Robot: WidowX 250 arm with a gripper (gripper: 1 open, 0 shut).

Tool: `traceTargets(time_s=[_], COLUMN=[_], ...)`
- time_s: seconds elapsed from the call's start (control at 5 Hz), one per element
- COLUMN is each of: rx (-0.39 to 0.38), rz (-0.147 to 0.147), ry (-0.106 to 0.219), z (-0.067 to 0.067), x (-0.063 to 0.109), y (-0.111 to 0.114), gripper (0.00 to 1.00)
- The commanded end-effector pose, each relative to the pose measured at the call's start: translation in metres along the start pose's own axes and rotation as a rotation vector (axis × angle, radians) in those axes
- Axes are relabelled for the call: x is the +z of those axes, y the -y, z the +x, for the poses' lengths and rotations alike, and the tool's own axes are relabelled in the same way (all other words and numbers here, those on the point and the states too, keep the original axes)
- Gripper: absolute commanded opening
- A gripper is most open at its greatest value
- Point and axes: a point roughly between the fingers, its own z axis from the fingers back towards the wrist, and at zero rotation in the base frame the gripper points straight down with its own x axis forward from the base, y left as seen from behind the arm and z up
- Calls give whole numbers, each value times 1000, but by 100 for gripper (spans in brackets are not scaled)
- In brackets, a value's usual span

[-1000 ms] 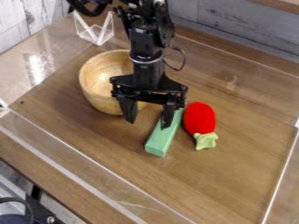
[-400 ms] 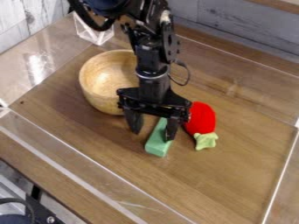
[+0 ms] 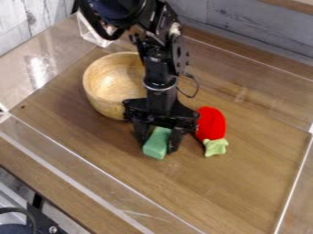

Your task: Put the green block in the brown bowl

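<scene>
The green block (image 3: 156, 147) lies flat on the wooden table, just in front of and to the right of the brown bowl (image 3: 101, 91). My gripper (image 3: 160, 140) points straight down over the block, low at the table, with one dark finger on each side of it. The fingers stand close against the block's long sides, but I cannot make out whether they press on it. The far end of the block is hidden behind the gripper. The bowl's hollow is bare.
A red strawberry toy (image 3: 210, 122) with a pale green stem (image 3: 217, 146) lies just right of the gripper. A clear plastic stand (image 3: 95, 33) is behind the bowl. Low clear walls (image 3: 73, 174) edge the table.
The gripper has come down from above the block until its fingers straddle it near the table, and the fingers have drawn closer together. The block has shifted slightly left, but the bowl and strawberry toy have not moved.
</scene>
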Motion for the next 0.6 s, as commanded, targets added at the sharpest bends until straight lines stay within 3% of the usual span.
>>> traceTargets(time_s=[0.0, 0.2, 0.4], rx=[4, -9, -61], rz=[-22, -36, -48], ry=[37, 38, 44], z=[-2, -8, -9], x=[18, 27, 32], y=[10, 21, 8], gripper=[0, 0, 0])
